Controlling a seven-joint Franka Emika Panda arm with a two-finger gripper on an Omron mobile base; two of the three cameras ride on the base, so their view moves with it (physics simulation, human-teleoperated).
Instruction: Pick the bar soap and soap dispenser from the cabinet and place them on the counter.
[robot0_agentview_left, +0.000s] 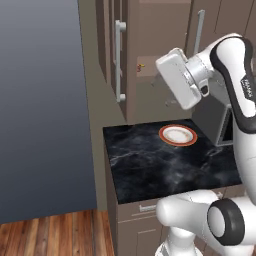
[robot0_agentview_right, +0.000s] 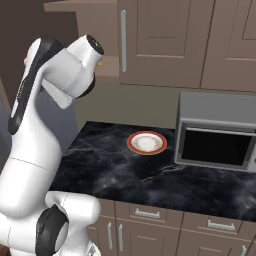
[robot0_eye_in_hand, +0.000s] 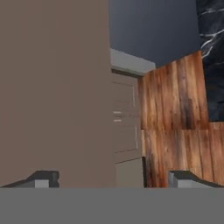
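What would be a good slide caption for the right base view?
White robot arm raised toward the wall cabinet, above a black marble counter holding a plate and a grey microwave.

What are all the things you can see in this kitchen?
counter: one, black with faint white veins, on top of the brown drawer unit.
plate: one, white with an orange rim, on the counter near the back.
microwave: one, grey with a dark window, on the counter to the right of the plate.
cabinet: brown wood with silver bar handles, on the wall above the counter; one door stands open in the left base view.
small orange thing: one, on the shelf inside the open cabinet, too small to tell what it is.
floor: brown wooden planks, left of the counter.
arm: one, white with dark joints.
tool: one, fingertips wide apart, nothing between them.
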